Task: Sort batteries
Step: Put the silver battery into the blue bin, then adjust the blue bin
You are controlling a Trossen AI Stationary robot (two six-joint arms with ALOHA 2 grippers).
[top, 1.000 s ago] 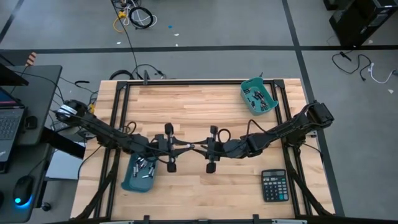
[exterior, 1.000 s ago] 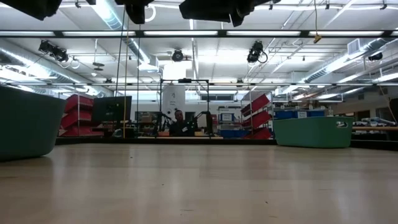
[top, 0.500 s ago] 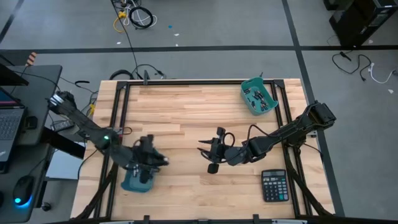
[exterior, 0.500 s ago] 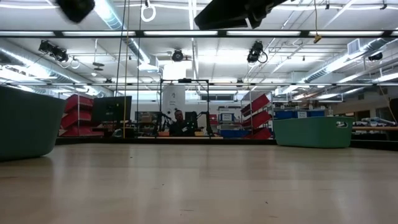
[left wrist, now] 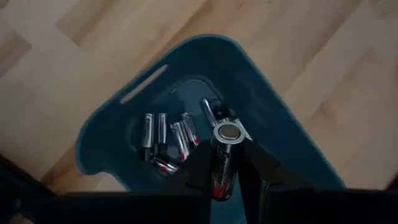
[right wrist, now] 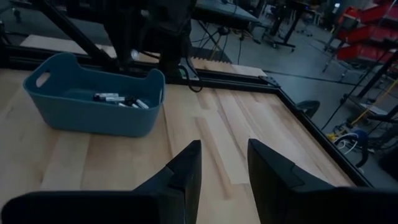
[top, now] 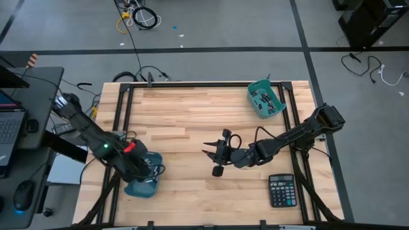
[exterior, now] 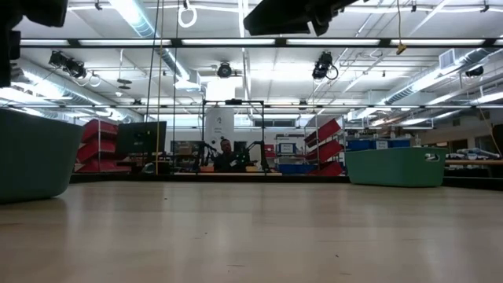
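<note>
My left gripper [top: 148, 171] hangs over the teal bin [top: 135, 185] at the table's near left and is shut on one black and silver battery [left wrist: 222, 163]. Several more batteries [left wrist: 166, 138] lie on that bin's floor below it. My right gripper [top: 215, 160] is open and empty above the bare wood at the table's middle. In the right wrist view its fingers [right wrist: 186, 168] stand apart and point toward the near-left bin [right wrist: 93, 106]. A second teal bin [top: 266, 99] with several batteries [top: 263, 99] stands at the far right. My left gripper pinches the battery's long sides [left wrist: 217, 177] between its two fingers [left wrist: 264, 167]. The fingers come from above and point down into the bin. The battery is lifted clear above the bin's floor, and its round silver end [left wrist: 227, 132] faces the left wrist camera.
A black calculator [top: 281, 190] lies at the near right. The dark frame rails [top: 192, 84] run along the table's edges. In the low view the two bins [exterior: 31, 157] [exterior: 393, 167] stand at the left and right, with bare wood between them.
My left gripper has swung from the table's middle, where it met my right gripper, toward the left edge and now stands over the near-left bin, pointing down with the battery. My right gripper has drawn back a little toward the right.
</note>
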